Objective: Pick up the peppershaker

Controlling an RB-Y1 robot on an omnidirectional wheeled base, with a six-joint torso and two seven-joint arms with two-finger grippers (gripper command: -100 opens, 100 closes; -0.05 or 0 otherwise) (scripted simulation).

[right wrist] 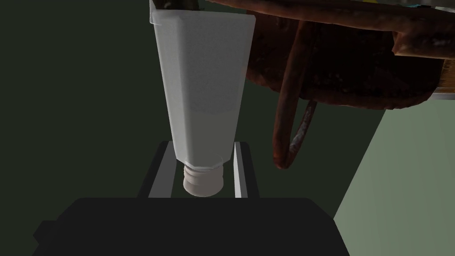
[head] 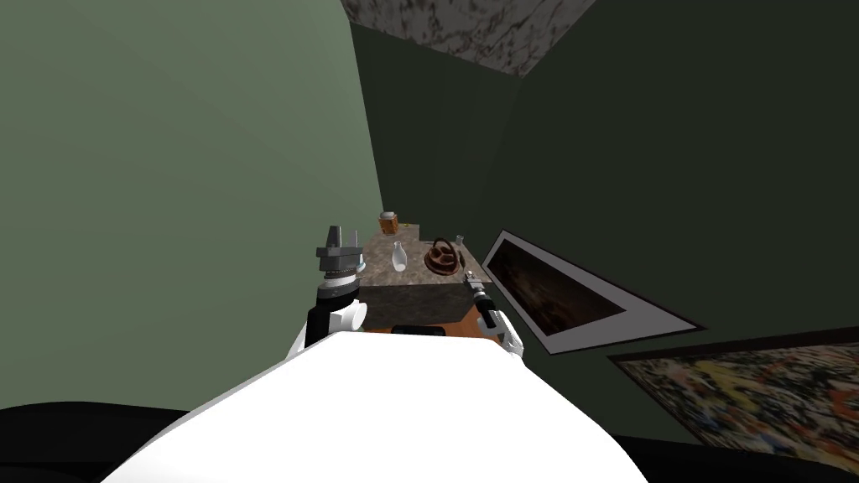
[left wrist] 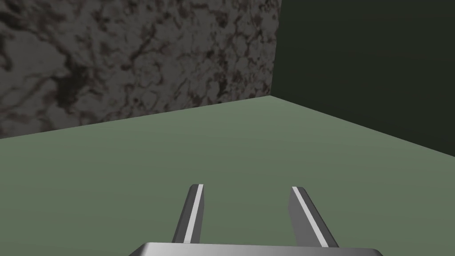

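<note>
Toward 1 o'clock on the stone-topped bench [head: 411, 287], close to its right edge, stands the peppershaker [right wrist: 202, 84], pale and translucent with a ribbed cap. A brown basket [right wrist: 355, 58] sits just beside it, at its 9 o'clock in the head view. The right end effector [right wrist: 201, 143] has its 2 fingers drawn in on the shaker's shoulder and neck, gripping it right at the cap. I cannot tell whether the base has left the bench.

The hold looks high and narrow. The body widens away from the cap, so I judge the weight hangs beyond the fingers, and a quick lift could let the shaker pivot or slide out. With the bench edge so near, a slip would likely send it to the floor. The basket's hooped handle [right wrist: 284, 111] is near the fingers, so a sideways swing toward 9 o'clock could snag it.

The left end effector [left wrist: 247, 186] hangs open and empty at 11 o'clock, by the bench's near left corner.
</note>
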